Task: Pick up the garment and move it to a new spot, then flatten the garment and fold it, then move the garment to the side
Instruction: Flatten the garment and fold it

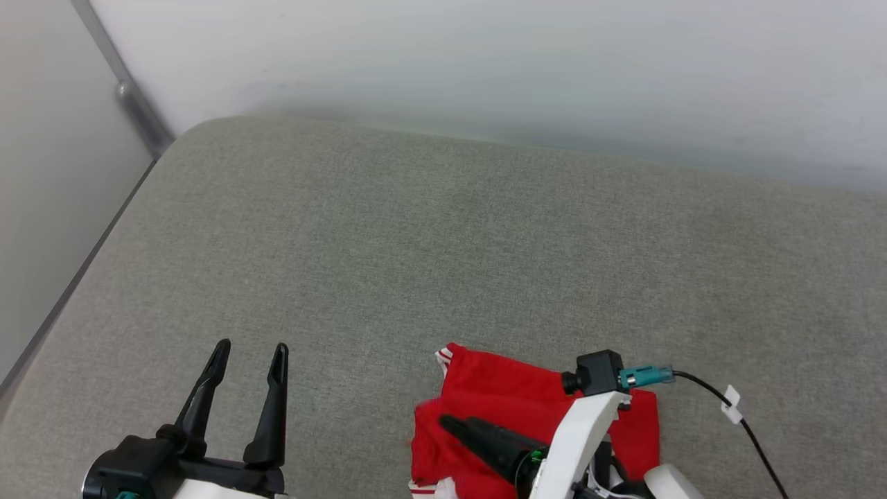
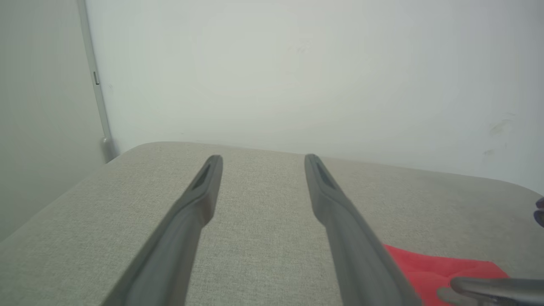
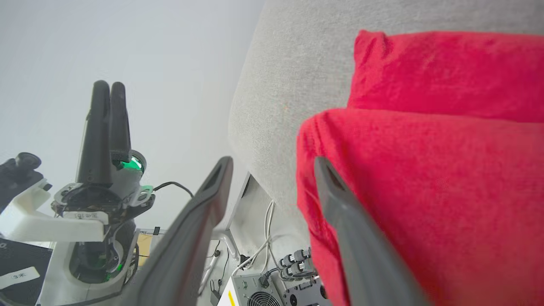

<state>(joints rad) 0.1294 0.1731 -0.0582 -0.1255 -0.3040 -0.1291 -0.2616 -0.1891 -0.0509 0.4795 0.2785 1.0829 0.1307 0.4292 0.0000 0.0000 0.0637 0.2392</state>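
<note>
The garment (image 1: 499,395) is a red folded bundle with a bit of red-and-white striped trim, lying at the near edge of the grey fabric-covered table (image 1: 443,242). My right gripper (image 1: 450,423) reaches leftward low over it. In the right wrist view the right gripper (image 3: 273,163) is open: one finger lies over the garment (image 3: 425,170), the other is past its edge, beyond the table's edge. My left gripper (image 1: 251,350) stands open over bare table to the garment's left, holding nothing. The left wrist view shows the left gripper (image 2: 263,159) spread wide, with the garment (image 2: 429,267) at lower right.
A pale wall runs behind the table, with a metal post (image 1: 132,97) at the back left corner. The table's left edge (image 1: 76,277) drops off. A black cable with a white tag (image 1: 731,405) trails right of my right wrist. Electronics boxes and cables (image 3: 263,293) sit below the table's edge.
</note>
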